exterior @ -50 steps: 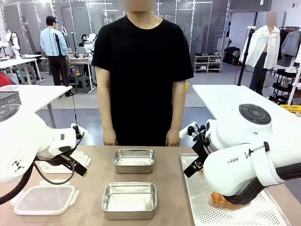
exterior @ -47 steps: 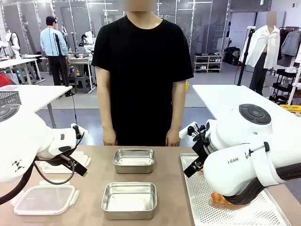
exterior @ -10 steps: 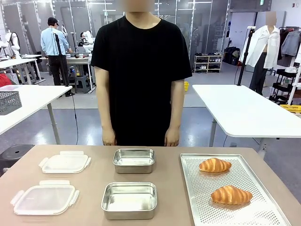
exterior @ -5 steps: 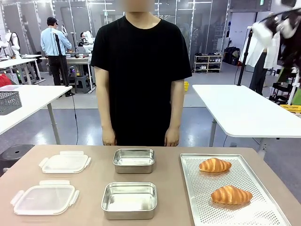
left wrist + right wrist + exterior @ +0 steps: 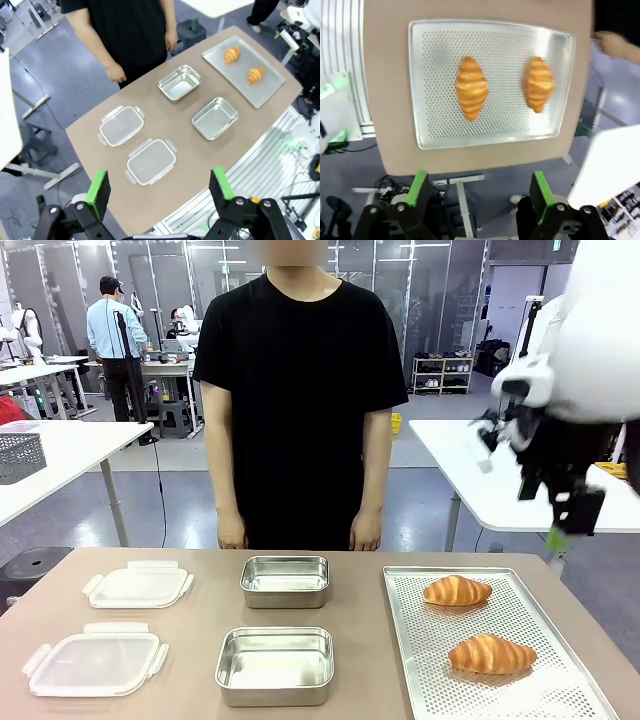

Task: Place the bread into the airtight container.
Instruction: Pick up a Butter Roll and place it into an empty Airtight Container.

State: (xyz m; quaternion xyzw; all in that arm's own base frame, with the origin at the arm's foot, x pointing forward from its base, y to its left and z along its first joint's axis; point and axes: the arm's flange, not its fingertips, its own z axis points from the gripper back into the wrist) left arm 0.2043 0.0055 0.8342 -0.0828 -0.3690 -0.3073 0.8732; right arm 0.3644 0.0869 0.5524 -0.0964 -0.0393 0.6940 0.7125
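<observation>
Steel tray (image 5: 520, 612) on the robot's right bears the far croissant (image 5: 457, 590) and near croissant (image 5: 491, 653), apart. Far container (image 5: 285, 581) and near container (image 5: 275, 665) stand mid-table. Left gripper (image 5: 159, 185) and right gripper (image 5: 478, 189) gape wide, unladen; the right, blurred, seemingly high over the tray.

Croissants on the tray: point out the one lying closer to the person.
The far croissant, at the back of the tray, nearest the person; the other croissant lies closer to the robot's side.

Two golden, ridged croissants lie flat on the perforated tray (image 5: 415, 640), well apart: the far croissant (image 5: 457, 590) and the near croissant (image 5: 491, 654). Left of the tray stand the far container (image 5: 285, 581) and the near container (image 5: 274, 665), both steel, lidless and empty.
</observation>
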